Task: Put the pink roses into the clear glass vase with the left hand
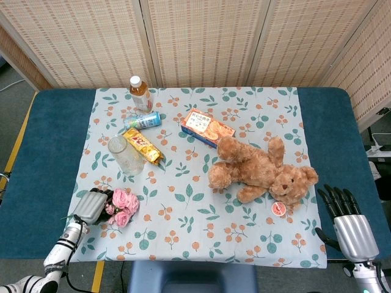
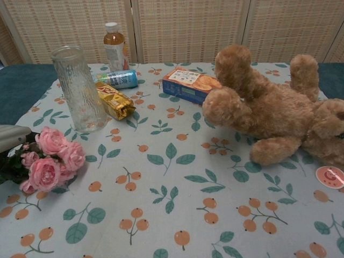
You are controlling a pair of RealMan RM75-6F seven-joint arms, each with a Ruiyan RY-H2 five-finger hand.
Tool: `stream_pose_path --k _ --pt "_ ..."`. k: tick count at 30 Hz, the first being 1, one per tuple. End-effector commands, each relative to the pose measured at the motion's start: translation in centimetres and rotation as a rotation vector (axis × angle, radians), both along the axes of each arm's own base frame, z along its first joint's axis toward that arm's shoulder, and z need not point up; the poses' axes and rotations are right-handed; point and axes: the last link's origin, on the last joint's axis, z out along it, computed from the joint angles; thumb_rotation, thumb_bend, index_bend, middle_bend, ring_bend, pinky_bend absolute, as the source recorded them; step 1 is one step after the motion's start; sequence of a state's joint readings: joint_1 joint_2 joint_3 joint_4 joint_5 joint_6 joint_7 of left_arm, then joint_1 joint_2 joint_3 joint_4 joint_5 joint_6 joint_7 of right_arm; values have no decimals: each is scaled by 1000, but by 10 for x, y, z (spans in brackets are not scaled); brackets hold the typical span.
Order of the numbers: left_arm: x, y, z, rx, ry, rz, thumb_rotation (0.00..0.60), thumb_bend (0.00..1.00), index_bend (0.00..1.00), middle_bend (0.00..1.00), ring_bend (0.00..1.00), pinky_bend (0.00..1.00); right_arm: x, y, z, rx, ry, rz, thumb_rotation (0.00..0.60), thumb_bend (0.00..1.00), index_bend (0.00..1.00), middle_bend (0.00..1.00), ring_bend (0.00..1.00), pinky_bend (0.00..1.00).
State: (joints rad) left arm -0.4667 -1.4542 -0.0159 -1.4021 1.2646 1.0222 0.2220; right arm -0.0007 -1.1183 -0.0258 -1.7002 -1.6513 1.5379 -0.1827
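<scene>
— Left hand (image 1: 91, 206) from the head camera: it sits at the near left edge of the counter (image 1: 55, 152), wrapped around the stem end of the pink roses (image 1: 124, 207). Blooms point right, lying on the patterned cloth (image 1: 244, 110).

— And the vase?

— Clear glass vase (image 1: 125, 155) stands upright a little beyond the roses, apart from them. Just right of it lies a gold snack packet (image 1: 143, 146), then a blue can (image 1: 142, 120) on its side, and a tea bottle (image 1: 140, 93) upright at the back. Nothing lies between roses and vase.

— Right side?

— An orange biscuit box (image 1: 207, 127), a teddy bear (image 1: 261, 171) sprawled flat, a small round red-and-white thing (image 1: 278, 209) near its head. The right hand (image 1: 344, 221) hovers off the near right corner, fingers spread, holding nothing.

— Chest camera?

— Left hand (image 2: 12, 137) barely shows at the left edge, grey shell only, so I cannot tell its grasp from there. The pink roses (image 2: 51, 161) lie bunched beside it, dark leaves toward the hand. The clear glass vase (image 2: 80, 88) rises behind them, ribbed and empty. The teddy bear (image 2: 274, 110) fills the right.
</scene>
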Motion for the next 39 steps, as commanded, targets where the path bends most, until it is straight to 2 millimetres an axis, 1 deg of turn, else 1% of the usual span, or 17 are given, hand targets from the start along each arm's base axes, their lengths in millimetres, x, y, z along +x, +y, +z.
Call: stream_pose_path --k 1,4,5,6,8,10,11,13,14,17,20,21,24,27,30,35,39 --pt "-18 -2 -10 70 -109 -30 600 427 411 419 463 333 1 0 0 15 -4 -7 600 173 0 0 0 0" --pt "-17 3 2 145 -340 27 600 419 410 417 467 299 2 1 1 15 -9 -5 600 173 0 0 0 0" --pt "-17 6 13 197 -448 39 600 418 412 418 468 292 2 1 1 11 -12 -6 600 173 0 0 0 0" --pt "-16 9 22 233 -510 35 600 418 415 418 470 284 1 1 2 8 -12 -7 600 173 0 0 0 0" --pt "-13 16 44 320 -629 -4 600 417 420 419 471 273 1 1 2 8 -16 -10 600 173 0 0 0 0" --pt "-9 21 62 390 -707 -36 600 417 427 422 472 266 2 1 2 18 -24 -11 600 173 0 0 0 0" --pt "-5 23 73 435 -767 -59 600 416 429 424 473 265 2 1 2 23 -25 -12 600 173 0 0 0 0" --pt "1 27 89 485 -865 -92 600 415 430 424 473 265 1 1 1 28 -20 -13 600 173 0 0 0 0" --pt "6 29 100 519 -946 -113 600 415 431 425 473 265 1 0 1 29 -20 -14 600 173 0 0 0 0" --pt "20 35 126 553 -1130 -156 600 416 441 434 482 275 1 -1 0 34 -21 -18 600 173 0 0 0 0" --pt "35 42 147 578 -1290 -209 600 418 466 463 507 300 0 -1 0 35 -16 -23 600 173 0 0 0 0" --pt "41 45 151 577 -1325 -228 600 419 473 472 513 306 0 -2 -1 36 -15 -24 600 173 0 0 0 0" --pt "59 59 160 582 -1405 -272 600 420 479 477 515 309 0 -3 -2 37 -8 -28 600 173 0 0 0 0" --pt "79 80 157 540 -1497 -248 600 420 480 477 515 310 0 -4 -5 43 -2 -31 600 173 0 0 0 0" --pt "98 100 147 497 -1502 -213 600 420 479 478 514 309 0 -6 -8 50 7 -36 600 173 0 0 0 0" --pt "127 122 134 514 -1479 -270 600 420 483 484 514 308 -2 -9 -8 47 6 -51 600 173 0 0 0 0" --pt "145 142 135 506 -1492 -271 600 418 483 479 512 301 -4 -11 -7 36 7 -62 600 172 0 0 0 0"
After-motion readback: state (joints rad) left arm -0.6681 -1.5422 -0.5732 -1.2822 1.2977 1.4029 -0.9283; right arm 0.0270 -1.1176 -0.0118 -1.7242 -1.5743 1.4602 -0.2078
